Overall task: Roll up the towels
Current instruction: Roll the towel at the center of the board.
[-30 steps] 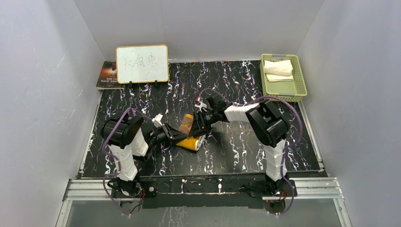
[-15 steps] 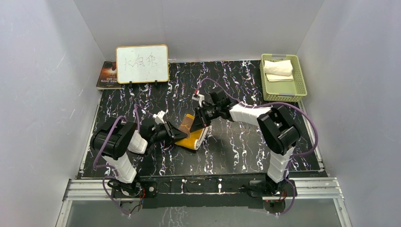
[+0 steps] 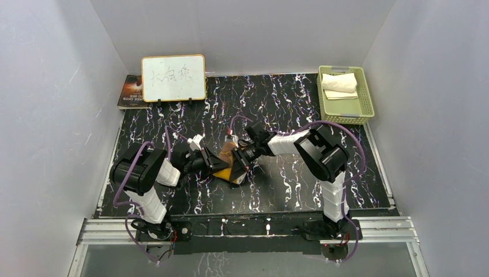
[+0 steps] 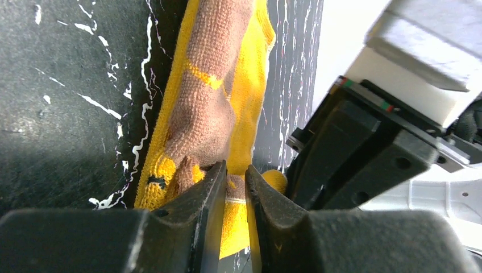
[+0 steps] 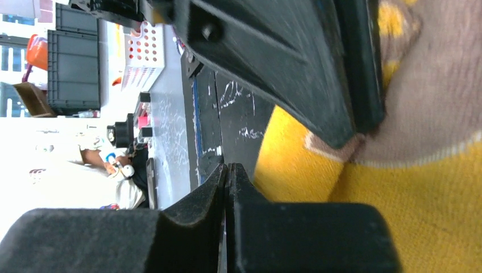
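Now that the right gripper [image 5: 227, 168] has come in from the far side and closed over the last second, my two arms sit almost nose to nose at mid table [image 3: 288, 109]. The orange-yellow towel [image 3: 230, 165] is bunched between them.

Right fingers are pressed flat together, with no cloth visible between them in the wrist view. Yellow terry lies just beside the tips, so my guess is the grab missed or caught only a sliver.

The left gripper [image 4: 233, 173] is unchanged: a narrow gap, pinching the towel's edge where the brown reverse meets the yellow.

The towel is part folded with the brown flap up, not a clean roll yet. The cream-white towel [image 3: 339, 82] sits in the green basket [image 3: 346, 119] at far right.

Judgement: the roll is stalled mid-turn. The right gripper probably needs to reopen and re-grip.
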`<state>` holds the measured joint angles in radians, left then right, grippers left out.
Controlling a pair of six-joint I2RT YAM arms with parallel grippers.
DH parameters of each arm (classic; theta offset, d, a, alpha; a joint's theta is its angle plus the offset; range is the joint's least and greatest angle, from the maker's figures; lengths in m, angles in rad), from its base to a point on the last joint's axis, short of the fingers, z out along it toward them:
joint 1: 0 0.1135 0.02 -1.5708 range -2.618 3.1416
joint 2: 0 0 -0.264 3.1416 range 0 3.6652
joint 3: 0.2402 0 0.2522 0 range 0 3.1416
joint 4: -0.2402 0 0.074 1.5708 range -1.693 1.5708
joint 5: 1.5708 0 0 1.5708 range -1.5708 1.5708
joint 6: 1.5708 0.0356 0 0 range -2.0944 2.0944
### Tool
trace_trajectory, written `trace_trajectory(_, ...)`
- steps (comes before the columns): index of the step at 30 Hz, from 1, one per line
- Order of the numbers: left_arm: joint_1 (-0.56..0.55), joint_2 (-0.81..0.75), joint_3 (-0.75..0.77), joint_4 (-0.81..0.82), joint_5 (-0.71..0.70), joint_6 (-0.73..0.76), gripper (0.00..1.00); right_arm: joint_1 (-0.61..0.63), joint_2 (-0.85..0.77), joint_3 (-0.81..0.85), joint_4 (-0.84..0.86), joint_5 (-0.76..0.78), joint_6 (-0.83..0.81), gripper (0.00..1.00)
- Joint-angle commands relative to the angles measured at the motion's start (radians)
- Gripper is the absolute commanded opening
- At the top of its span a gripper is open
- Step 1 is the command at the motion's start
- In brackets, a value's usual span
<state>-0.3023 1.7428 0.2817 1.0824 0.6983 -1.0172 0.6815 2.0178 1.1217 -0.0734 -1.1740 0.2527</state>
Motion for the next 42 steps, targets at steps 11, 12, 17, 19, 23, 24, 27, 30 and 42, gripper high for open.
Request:
trace_trajectory(11,0.001,0.025,-0.014,-0.198,-0.097,0.105,0.2,-0.023,0.099,-0.126,0.128,-0.029,-0.015,0.0)
trace_trajectory(12,0.001,0.024,-0.013,-0.201,-0.096,0.108,0.2,-0.023,0.095,-0.115,0.103,-0.016,-0.035,0.0)
trace_trajectory(17,0.001,0.007,0.004,-0.248,-0.092,0.134,0.2,-0.005,-0.012,0.001,-0.102,0.134,-0.133,0.15)
trace_trajectory(19,0.002,-0.004,0.009,-0.276,-0.094,0.147,0.2,0.032,-0.087,0.064,-0.205,0.251,-0.183,0.33)
trace_trajectory(23,0.002,-0.021,0.015,-0.304,-0.097,0.162,0.2,0.158,-0.26,0.128,-0.27,0.579,-0.226,0.53)
trace_trajectory(24,0.001,-0.021,0.014,-0.301,-0.095,0.163,0.21,0.208,-0.298,0.13,-0.273,0.7,-0.249,0.56)
trace_trajectory(27,0.001,-0.004,0.015,-0.285,-0.082,0.158,0.21,0.381,-0.344,0.123,-0.272,1.037,-0.32,0.59)
trace_trajectory(30,0.0,0.013,0.02,-0.272,-0.068,0.154,0.21,0.474,-0.356,0.078,-0.234,1.287,-0.379,0.61)
trace_trajectory(42,0.002,0.032,0.033,-0.274,-0.031,0.155,0.21,0.619,-0.22,0.025,-0.151,1.773,-0.559,0.82)
